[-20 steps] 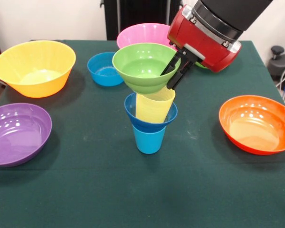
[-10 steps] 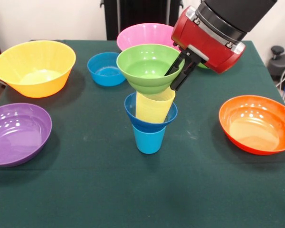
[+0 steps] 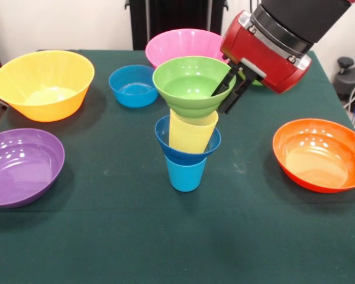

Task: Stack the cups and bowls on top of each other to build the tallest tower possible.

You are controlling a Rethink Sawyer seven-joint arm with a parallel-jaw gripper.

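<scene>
A tower stands mid-table: a light blue cup [image 3: 185,173] at the bottom, a dark blue bowl [image 3: 164,140] on it, and a yellow ribbed cup [image 3: 191,134] nested in that bowl. A small green bowl [image 3: 192,86] sits just over the yellow cup's rim, shifted slightly to the right. My gripper [image 3: 228,94] is shut on the green bowl's right rim, one finger inside and one outside. A small light blue bowl [image 3: 132,86] rests on the table behind and left of the tower.
A yellow-orange bowl [image 3: 42,84] is at the far left, a purple bowl [image 3: 21,166] at the near left, a pink bowl [image 3: 186,45] behind the tower, and an orange bowl [image 3: 319,154] at the right. A sliver of another green bowl [image 3: 254,82] shows behind the gripper.
The gripper has carried the green bowl a little to the right and slightly down, closer over the yellow cup. The rest of the tower has stayed still.
</scene>
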